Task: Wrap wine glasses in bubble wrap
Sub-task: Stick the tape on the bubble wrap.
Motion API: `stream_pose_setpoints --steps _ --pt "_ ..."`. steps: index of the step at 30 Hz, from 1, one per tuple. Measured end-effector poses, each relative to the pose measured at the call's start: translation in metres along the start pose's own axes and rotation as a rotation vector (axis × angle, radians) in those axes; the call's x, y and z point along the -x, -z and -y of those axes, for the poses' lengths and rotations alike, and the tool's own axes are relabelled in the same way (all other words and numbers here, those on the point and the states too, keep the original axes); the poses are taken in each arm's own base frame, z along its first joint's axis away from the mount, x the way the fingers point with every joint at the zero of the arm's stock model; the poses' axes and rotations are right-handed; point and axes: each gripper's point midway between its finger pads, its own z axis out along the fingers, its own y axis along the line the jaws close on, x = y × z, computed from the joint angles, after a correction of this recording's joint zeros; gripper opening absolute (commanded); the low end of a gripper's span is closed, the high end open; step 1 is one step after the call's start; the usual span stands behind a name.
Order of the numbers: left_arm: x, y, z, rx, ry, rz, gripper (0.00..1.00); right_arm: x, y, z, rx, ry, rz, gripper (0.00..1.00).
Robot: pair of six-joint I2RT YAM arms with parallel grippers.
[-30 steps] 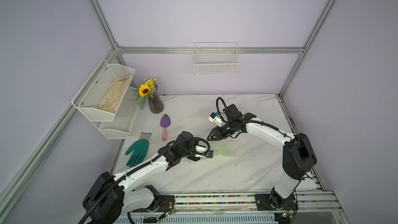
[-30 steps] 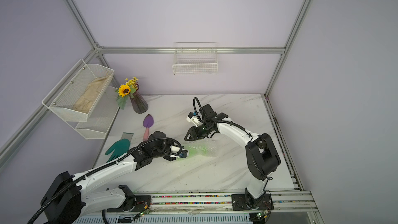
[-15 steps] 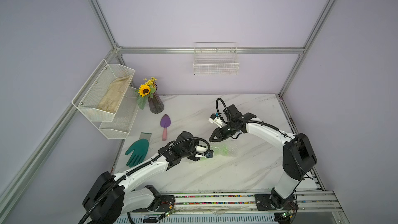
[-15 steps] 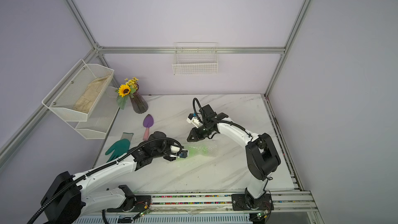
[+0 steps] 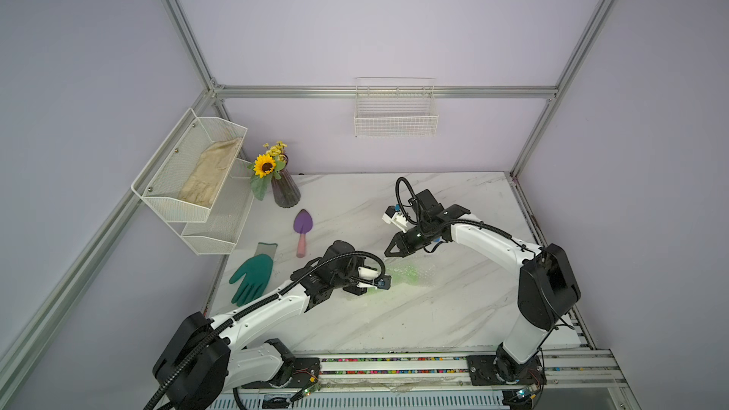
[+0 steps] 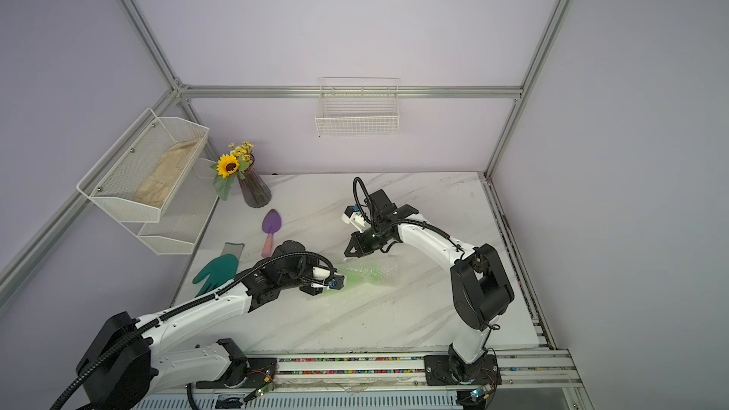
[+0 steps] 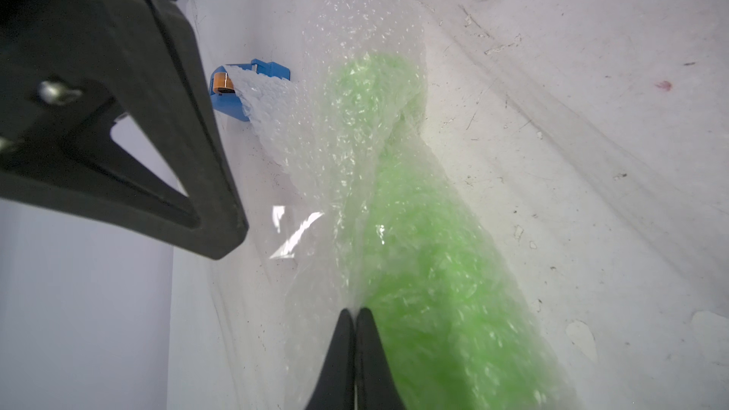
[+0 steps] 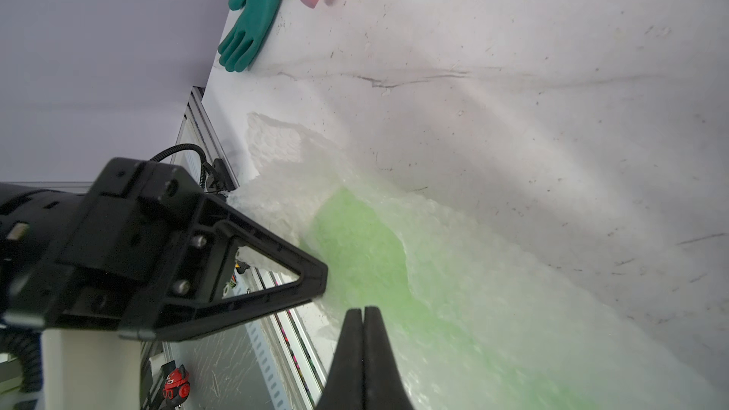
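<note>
Goblet (image 5: 406,272) is lying on its side roughly mid-table, lime green showing through the bubble wrap (image 5: 428,270) that's bundled round it; in both top views it reads as a greenish blob on the marble table (image 5: 434,321), between the two arms.

Left gripper (image 7: 355,315) is clamped, tips pressed together; in the left wrist view the film bunches up right at those tips, so it looks like it's pinching the wrap at the end of the bundle nearest the left arm; the goblet's body runs away from the tips under the crinkly layer.

Right gripper (image 5: 389,254) sits at the far edge of the bundle, tips angled down towards the table; from the right wrist cam its jaws are closed tight too, tips over the wrap, but honestly I can't tell if any film is caught between them. That same view shows a loose whitish flap of wrap sticking out by the left gripper's fingers.

Other stuff, all well apart from the bundle: green glove (image 5: 252,276) flat near the table's left edge; purple trowel (image 5: 303,224) with a pink handle just beside it; dark purple vase (image 5: 286,193) with a sunflower in the back left corner; white mesh shelf (image 5: 189,175) on the left wall; wire basket (image 5: 395,122) on the back wall.
</note>
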Motion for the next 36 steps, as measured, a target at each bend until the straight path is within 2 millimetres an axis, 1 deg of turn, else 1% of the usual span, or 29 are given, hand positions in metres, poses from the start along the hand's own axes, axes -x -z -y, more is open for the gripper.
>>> stream_pose_setpoints --steps 3,5,8,11,14,16,18,20,22,23,25,27,29,32,34,36 --pt "0.000 -0.001 0.001 -0.003 0.001 -0.001 0.00 0.009 -0.002 0.000 -0.011 0.016 0.010 0.00" --pt "-0.001 -0.001 0.001 -0.003 0.000 -0.002 0.00 0.011 -0.007 0.004 -0.021 0.020 0.002 0.00" --pt "-0.001 -0.002 0.002 -0.007 0.001 -0.003 0.00 0.009 -0.019 0.010 -0.040 0.020 -0.021 0.00" --pt "-0.001 -0.002 0.002 -0.010 0.001 -0.005 0.00 0.003 -0.030 0.019 -0.068 0.012 -0.052 0.00" --pt "-0.002 -0.002 0.003 -0.011 0.002 -0.005 0.00 -0.001 -0.032 0.027 -0.100 -0.005 -0.067 0.14" --pt "-0.002 -0.002 0.003 -0.011 0.001 -0.005 0.00 0.000 -0.029 0.028 -0.122 -0.009 -0.063 0.21" --pt "-0.002 -0.002 0.003 -0.011 0.001 -0.006 0.00 0.003 -0.023 0.025 -0.136 -0.009 -0.046 0.26" --pt "-0.002 -0.002 0.003 -0.012 0.002 -0.006 0.00 0.007 -0.011 0.015 -0.128 0.006 -0.014 0.32" --pt "-0.002 -0.003 0.003 -0.014 0.002 -0.007 0.00 0.009 0.004 0.000 -0.107 0.024 0.024 0.38" --pt "-0.003 -0.003 0.004 -0.016 0.002 -0.008 0.00 0.009 0.010 -0.006 -0.095 0.034 0.037 0.40" --pt "-0.003 -0.004 0.005 -0.020 0.003 -0.009 0.00 0.008 0.018 -0.018 -0.065 0.045 0.057 0.41" --pt "-0.004 -0.005 0.005 -0.023 0.004 -0.011 0.00 0.006 0.019 -0.021 -0.045 0.048 0.058 0.42" --pt "-0.004 -0.006 0.006 -0.026 0.004 -0.012 0.00 0.001 0.013 -0.019 -0.033 0.041 0.039 0.41" --pt "-0.004 -0.006 0.006 -0.028 0.005 -0.013 0.00 -0.009 -0.001 -0.010 -0.020 0.019 -0.007 0.41" --pt "-0.004 -0.006 0.007 -0.028 0.005 -0.013 0.00 -0.018 -0.010 -0.003 -0.019 0.003 -0.040 0.38" --pt "-0.004 -0.006 0.006 -0.028 0.005 -0.013 0.00 -0.024 -0.015 0.001 -0.018 -0.005 -0.060 0.35"
